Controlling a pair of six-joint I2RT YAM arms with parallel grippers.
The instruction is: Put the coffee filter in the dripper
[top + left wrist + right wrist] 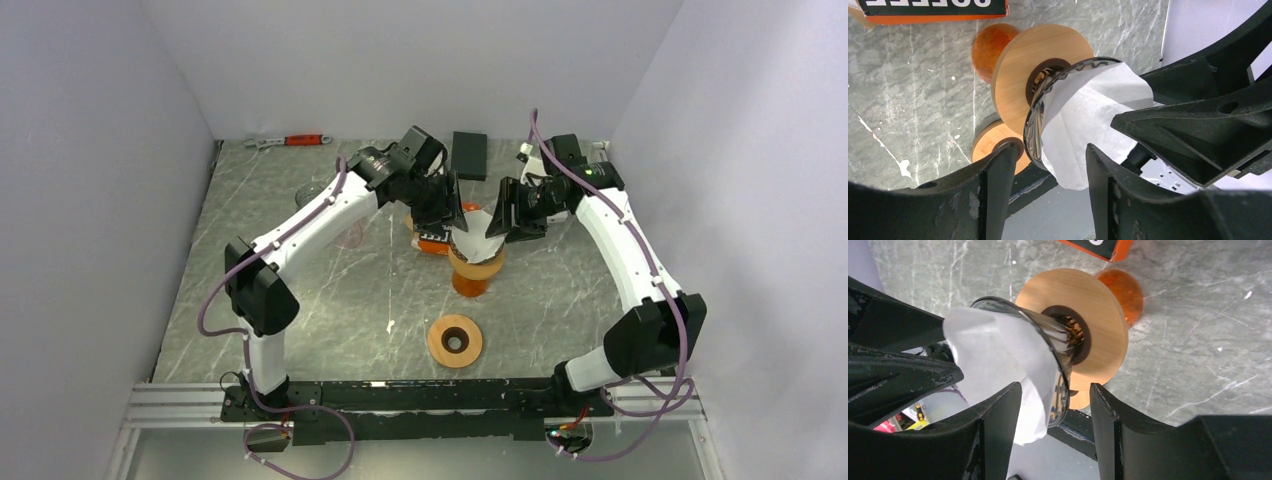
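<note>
Enclosing grey marbled tabletop [330, 290] and dripper [1034, 115], white walls [400, 60] rise.

Probably a lab's robot test cell: plain white walls [100, 200] box in a grey marbled table [340, 300]. At six o'clock, a left arm [300, 225] and right arm [625, 240] bolt to an aluminium rail [180, 405]. A wrench [290, 141] lies at eleven.

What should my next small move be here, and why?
Probably ease the left tool and right tool straight back from the dripper. Both stand open beside its rim, and the coffee filter already sits inside the glass cone, so staying close only risks snagging the paper's protruding edge.
</note>
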